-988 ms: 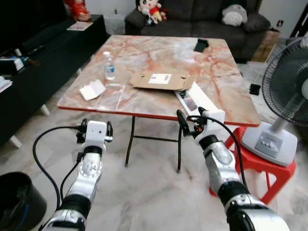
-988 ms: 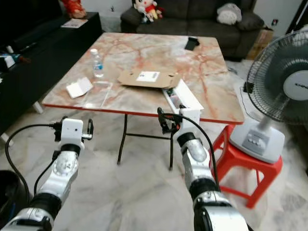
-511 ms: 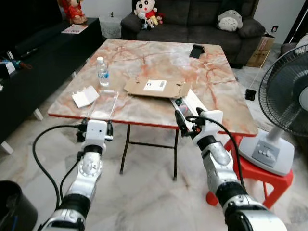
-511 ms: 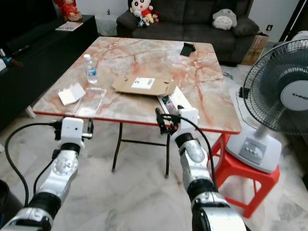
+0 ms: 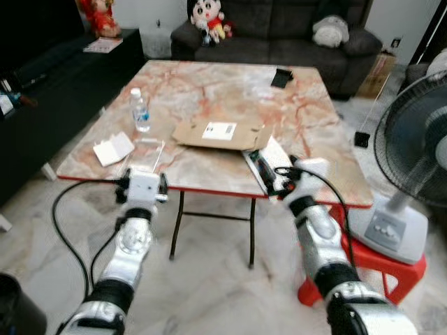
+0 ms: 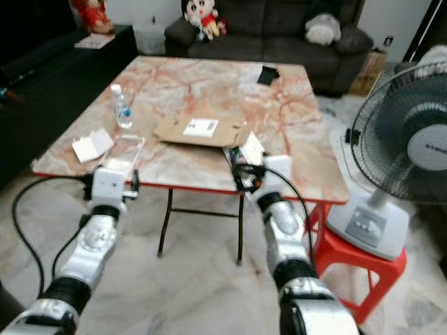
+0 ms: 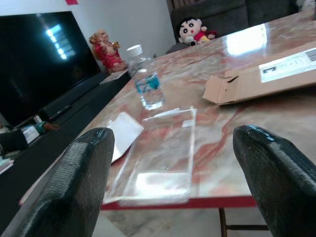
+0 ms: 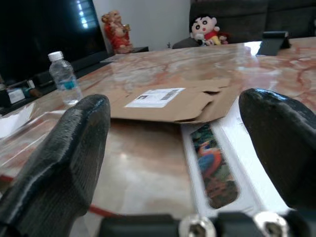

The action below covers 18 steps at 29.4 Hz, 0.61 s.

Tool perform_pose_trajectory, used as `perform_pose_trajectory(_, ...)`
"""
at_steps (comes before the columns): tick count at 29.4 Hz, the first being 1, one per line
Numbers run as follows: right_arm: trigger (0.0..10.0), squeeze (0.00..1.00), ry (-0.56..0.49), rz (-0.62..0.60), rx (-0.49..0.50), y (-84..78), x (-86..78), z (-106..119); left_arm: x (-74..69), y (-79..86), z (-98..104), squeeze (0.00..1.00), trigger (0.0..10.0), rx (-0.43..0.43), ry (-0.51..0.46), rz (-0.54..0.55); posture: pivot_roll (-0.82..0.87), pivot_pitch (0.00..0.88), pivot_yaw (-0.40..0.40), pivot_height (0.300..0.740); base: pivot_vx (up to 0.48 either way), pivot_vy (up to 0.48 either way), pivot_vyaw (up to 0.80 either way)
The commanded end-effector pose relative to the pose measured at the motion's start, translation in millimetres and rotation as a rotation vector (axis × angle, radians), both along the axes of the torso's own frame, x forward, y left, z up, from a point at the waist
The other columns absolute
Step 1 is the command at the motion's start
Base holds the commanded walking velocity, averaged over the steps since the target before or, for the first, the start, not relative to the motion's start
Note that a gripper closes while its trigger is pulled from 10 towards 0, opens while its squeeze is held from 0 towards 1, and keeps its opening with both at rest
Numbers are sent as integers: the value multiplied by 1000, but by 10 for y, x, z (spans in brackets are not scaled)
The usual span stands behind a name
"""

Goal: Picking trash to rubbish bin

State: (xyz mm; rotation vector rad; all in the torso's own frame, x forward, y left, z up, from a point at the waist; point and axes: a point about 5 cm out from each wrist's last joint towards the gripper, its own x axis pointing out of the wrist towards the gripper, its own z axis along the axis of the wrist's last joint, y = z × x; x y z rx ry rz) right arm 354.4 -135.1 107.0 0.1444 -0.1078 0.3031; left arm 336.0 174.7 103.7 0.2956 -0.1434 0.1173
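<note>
On the marble table (image 5: 230, 91) lie a flattened cardboard box (image 5: 222, 132), a small water bottle (image 5: 140, 110), a white paper packet (image 5: 113, 149), a clear plastic tray (image 7: 158, 158) and a long white box with a picture (image 8: 215, 165). My left gripper (image 5: 143, 184) is open at the table's near edge, level with the clear tray. My right gripper (image 5: 277, 183) is open at the near edge in front of the white box, and holds nothing. A black rubbish bin (image 5: 15, 310) stands on the floor at the lower left.
A black object (image 5: 282, 77) lies at the table's far side. A standing fan (image 5: 419, 146) sits on a red stool (image 5: 380, 262) to the right. A dark sofa (image 5: 279, 28) with plush toys is behind the table; a black TV cabinet (image 5: 49, 84) runs along the left.
The camera has moved closer to the table and the bin now appears further into the lower left corner of the view. Both grippers now sit at the table's near edge, still open.
</note>
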Motion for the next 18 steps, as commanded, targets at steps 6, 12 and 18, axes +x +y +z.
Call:
perform_pose_trajectory(6,10000,0,-5,-24,-11,-96,20,32,27,-102,24,0,10000,-16,-2,-27,7,0,-7,740,352,0,0)
perform_pose_trajectory(12,10000,0,-2,-22,-9,-93,17,25,22,-118,19,0,10000,-17,-2,-34,8,0,-8,740,352,0,0)
perform_pose_trajectory(18,10000,0,4,-10,-5,-63,21,23,22,-127,18,0,10000,-16,-1,-39,11,0,-8,740,354,0,-106)
